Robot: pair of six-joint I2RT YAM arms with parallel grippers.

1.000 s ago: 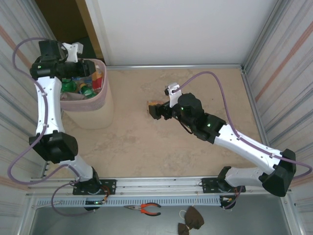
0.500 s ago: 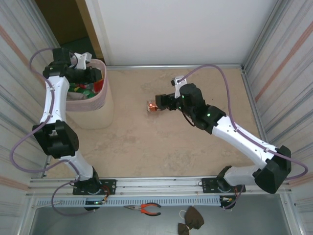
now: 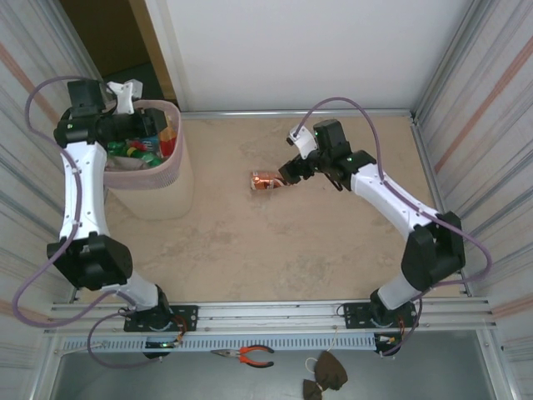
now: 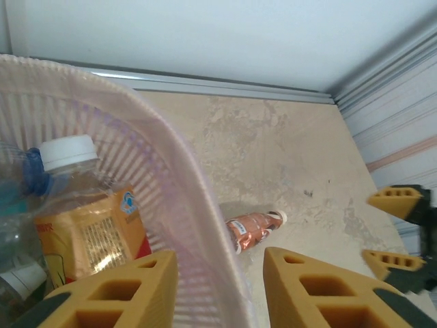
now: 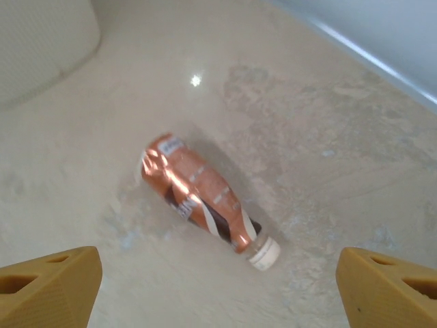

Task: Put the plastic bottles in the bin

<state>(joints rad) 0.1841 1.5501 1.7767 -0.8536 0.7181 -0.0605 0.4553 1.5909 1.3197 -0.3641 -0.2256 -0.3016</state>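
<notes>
A: Changed just now?

B: Largest first. Bin (image 3: 158, 187): at the far left corner of the tabletop (image 3: 250, 267), with several plastic bottles (image 3: 141, 150) already inside. Left gripper (image 3: 156, 132): shifted a little above the rim, jaws slightly apart, gripping nothing.

A: And the right side?

B: Right gripper (image 3: 287, 173): hung right over the copper bottle (image 3: 265, 181) a second ago, now drawn back toward the far edge. Spread wide, empty.

A: So where exactly?

B: Lying on its side on the bare tabletop, nearer the far edge than the near one, about midway along. Between bin and right gripper, just beside the fingertips, cap end closer to them, not touching.

A: Meaning for the job?

B: Probably the last one outside the bin. Looks like backing off to line up a grasp, then a carry across to the far left corner.
</notes>
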